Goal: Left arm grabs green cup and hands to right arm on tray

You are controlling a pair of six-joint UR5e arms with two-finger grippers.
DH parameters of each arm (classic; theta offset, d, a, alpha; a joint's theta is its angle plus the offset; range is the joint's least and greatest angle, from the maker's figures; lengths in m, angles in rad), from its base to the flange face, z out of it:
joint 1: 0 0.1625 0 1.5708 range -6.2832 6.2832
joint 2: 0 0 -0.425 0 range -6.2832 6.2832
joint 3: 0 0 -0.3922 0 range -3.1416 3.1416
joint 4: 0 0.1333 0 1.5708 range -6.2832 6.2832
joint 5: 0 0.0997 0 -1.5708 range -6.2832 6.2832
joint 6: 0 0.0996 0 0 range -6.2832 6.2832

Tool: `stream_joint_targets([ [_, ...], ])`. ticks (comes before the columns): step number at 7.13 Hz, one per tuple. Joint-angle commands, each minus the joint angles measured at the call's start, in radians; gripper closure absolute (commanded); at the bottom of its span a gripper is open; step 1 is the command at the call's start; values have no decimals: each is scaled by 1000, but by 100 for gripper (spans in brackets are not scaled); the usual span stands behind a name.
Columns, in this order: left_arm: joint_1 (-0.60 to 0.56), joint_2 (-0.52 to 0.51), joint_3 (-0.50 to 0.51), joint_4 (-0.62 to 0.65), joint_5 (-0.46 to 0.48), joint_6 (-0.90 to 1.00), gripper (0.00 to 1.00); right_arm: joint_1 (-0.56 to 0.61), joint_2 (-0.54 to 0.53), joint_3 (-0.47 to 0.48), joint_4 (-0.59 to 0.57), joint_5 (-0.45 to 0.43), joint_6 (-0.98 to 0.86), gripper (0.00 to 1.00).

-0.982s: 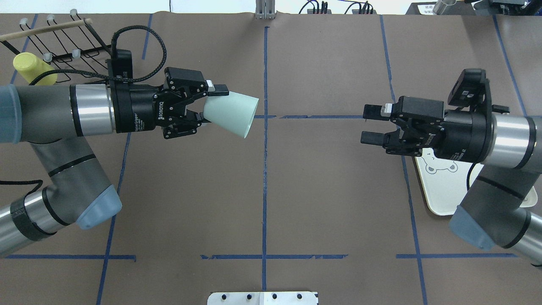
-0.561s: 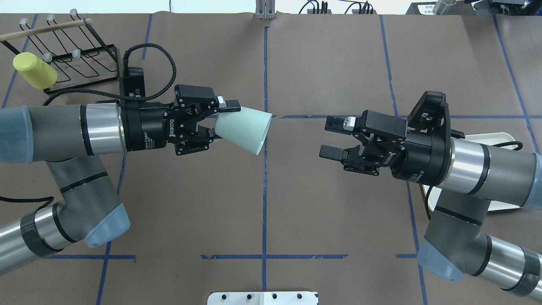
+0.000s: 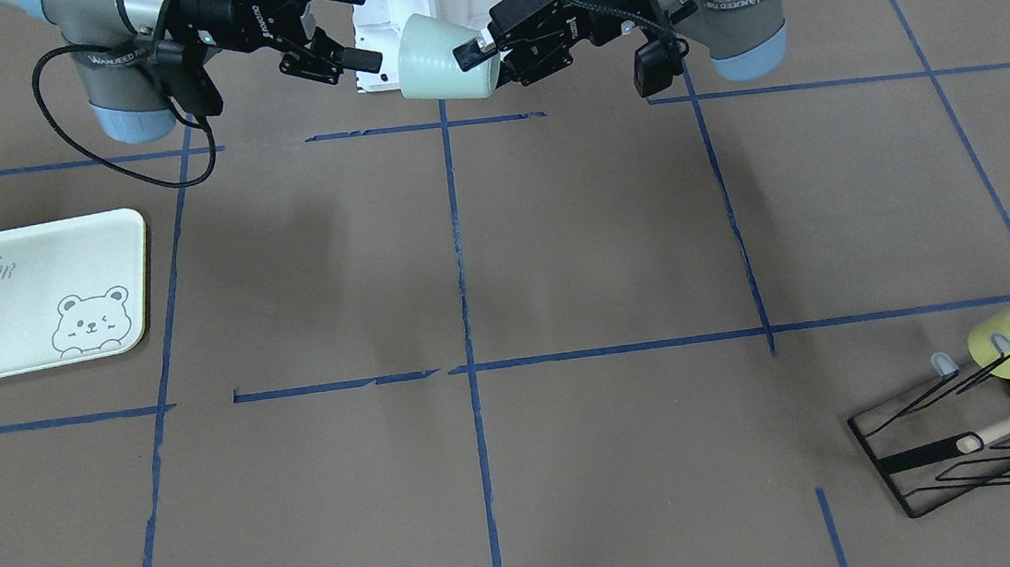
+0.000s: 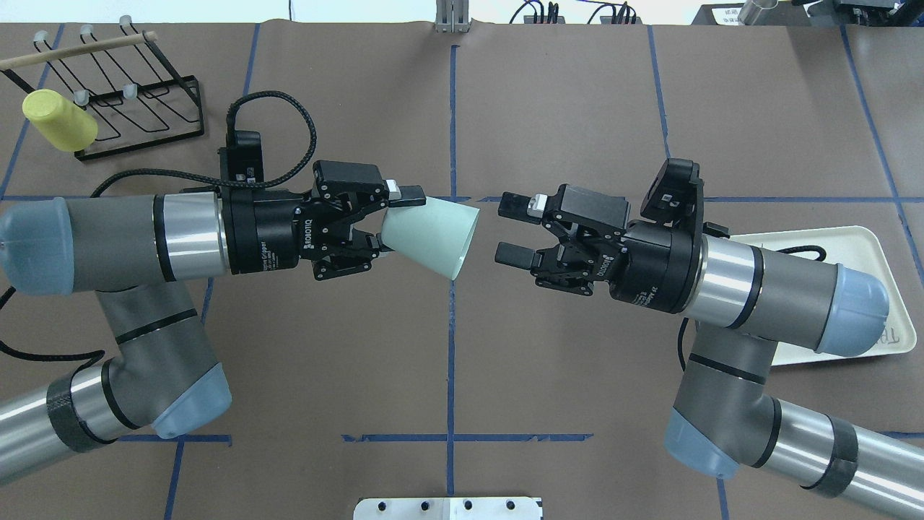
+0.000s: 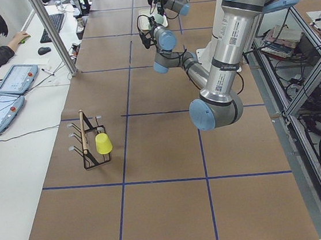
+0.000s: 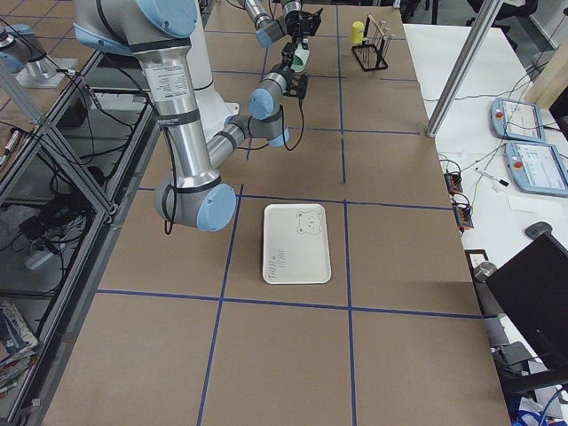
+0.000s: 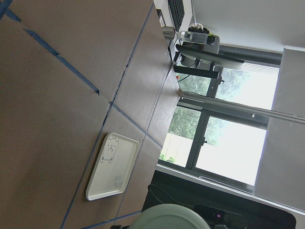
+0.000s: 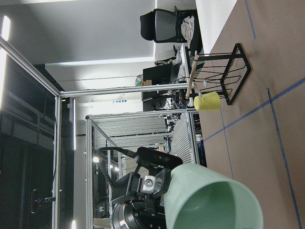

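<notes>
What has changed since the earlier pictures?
The left gripper, shut on the green cup, carried it toward the middle. The right gripper, open, came from over the tray toward the cup's mouth, not touching yet. The yellow cup on its rack stayed.

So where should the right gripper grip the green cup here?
Probably at the wide rim end, coming straight in from the mouth side. The green cup lies sideways in mid-air, the left gripper clamped on its narrow base, its open mouth facing the open right gripper, so only the rim half is free.
</notes>
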Motion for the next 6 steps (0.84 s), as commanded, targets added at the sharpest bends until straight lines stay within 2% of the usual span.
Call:
stream_joint_targets([
  [1, 7, -4, 1, 0, 0, 0, 61, -1, 45, -7, -51, -4, -2, 2],
  [5, 7, -8, 1, 0, 0, 0, 61, -1, 83, -7, -113, -30, -2, 3],
  [6, 7, -8, 1, 0, 0, 0, 61, -1, 97, -7, -140, -32, 0, 6],
])
